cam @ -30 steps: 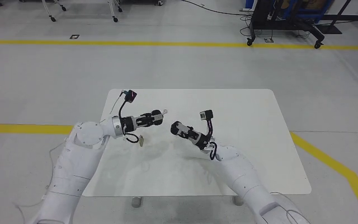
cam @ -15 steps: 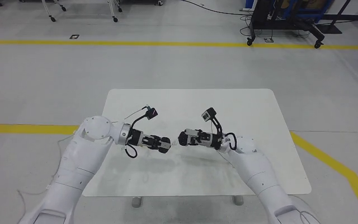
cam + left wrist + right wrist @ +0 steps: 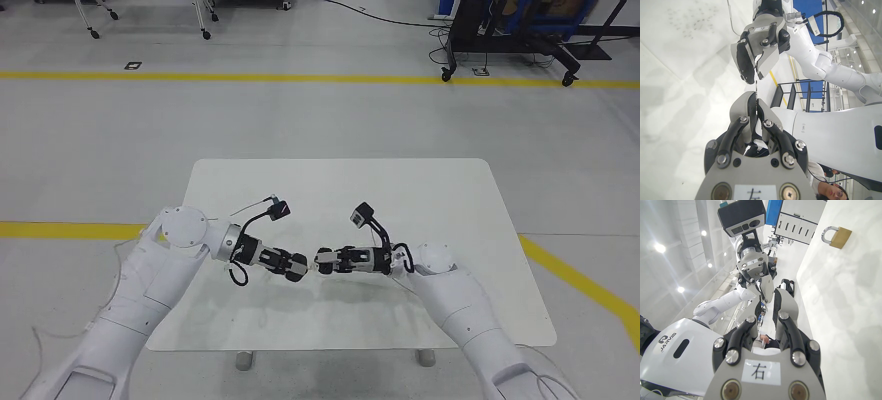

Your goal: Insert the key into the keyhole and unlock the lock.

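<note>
The white counter (image 3: 450, 200) carries the lock, and nothing is unlocked yet. Above its middle the two grippers meet tip to tip. The left gripper (image 3: 755, 99) is pressed together on the key. The right gripper (image 3: 767, 302) faces it with fingers closing on the key's free end, probably a handover. Seating the key in the keyhole and turning it remain. The lock (image 3: 840, 237), brass with a closed silver shackle, stands upright on the counter, well apart from both grippers. The key (image 3: 756, 89) shows edge-on as a thin sliver.
</note>
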### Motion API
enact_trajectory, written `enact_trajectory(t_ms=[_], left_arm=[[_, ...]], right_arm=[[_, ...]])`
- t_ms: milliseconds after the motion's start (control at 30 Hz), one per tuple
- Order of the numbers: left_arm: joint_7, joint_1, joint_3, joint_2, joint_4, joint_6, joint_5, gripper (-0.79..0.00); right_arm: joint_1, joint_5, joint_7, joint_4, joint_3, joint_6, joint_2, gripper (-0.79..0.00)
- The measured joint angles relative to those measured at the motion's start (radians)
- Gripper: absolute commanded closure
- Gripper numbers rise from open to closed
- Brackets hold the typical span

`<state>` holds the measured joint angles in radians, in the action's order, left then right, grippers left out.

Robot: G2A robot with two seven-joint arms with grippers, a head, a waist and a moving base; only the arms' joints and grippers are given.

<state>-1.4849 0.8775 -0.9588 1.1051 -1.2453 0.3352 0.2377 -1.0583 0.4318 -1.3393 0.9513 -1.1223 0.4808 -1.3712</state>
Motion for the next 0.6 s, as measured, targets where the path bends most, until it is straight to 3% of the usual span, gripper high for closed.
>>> enact_trajectory(t_ms=[133,367,467,600], left_arm=[[-0.001,-0.009,0.019,-0.005,0.007,-0.001,0.017,0.0],[0.001,-0.027,0.049,-0.012,0.024,0.001,0.036,0.0],[0.004,-0.033,0.059,-0.015,0.03,0.004,0.041,0.0],[0.008,-0.041,0.069,-0.018,0.039,0.008,0.051,0.0]], right_arm=[[0.001,-0.002,0.0,0.014,0.017,0.0,0.005,-0.172],[-0.002,0.012,0.0,0.041,0.047,0.0,0.017,-0.043],[-0.001,0.017,0.002,0.043,0.059,0.002,0.021,-0.055],[0.003,0.017,0.011,0.039,0.072,0.011,0.027,0.0]])
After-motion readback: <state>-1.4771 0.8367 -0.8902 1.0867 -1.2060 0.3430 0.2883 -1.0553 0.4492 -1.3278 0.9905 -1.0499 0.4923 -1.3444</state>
